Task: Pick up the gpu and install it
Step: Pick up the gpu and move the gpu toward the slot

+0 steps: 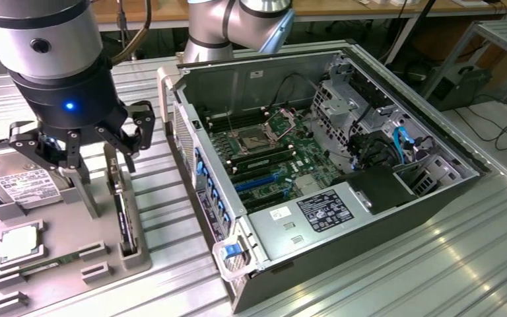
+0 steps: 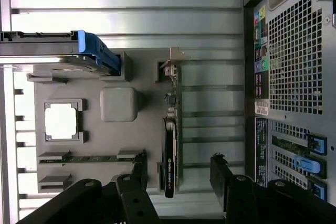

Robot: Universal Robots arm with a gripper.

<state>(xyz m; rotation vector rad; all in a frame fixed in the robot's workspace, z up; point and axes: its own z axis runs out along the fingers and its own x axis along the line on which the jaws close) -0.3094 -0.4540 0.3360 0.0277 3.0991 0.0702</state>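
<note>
The gpu [image 1: 125,221] is a thin dark card standing on edge in a slot of the grey fixture tray [image 1: 64,264], with its pale metal bracket at the far end. My gripper [image 1: 100,158] hangs just above that tray and is open, with nothing between its fingers. In the wrist view the gpu [image 2: 170,135] runs lengthwise under the gripper [image 2: 178,174]. One black finger [image 2: 139,174] stands on one side of the card and the other finger on the opposite side, both apart from it.
The open computer case [image 1: 430,198] lies on its side at the exterior view's right, its green motherboard [image 1: 267,155] exposed. The tray also carries a silver hard drive [image 1: 7,175], a square chip [image 1: 20,241] and a grey post [image 2: 118,103]. The case's perforated rear panel [image 2: 294,72] is close by.
</note>
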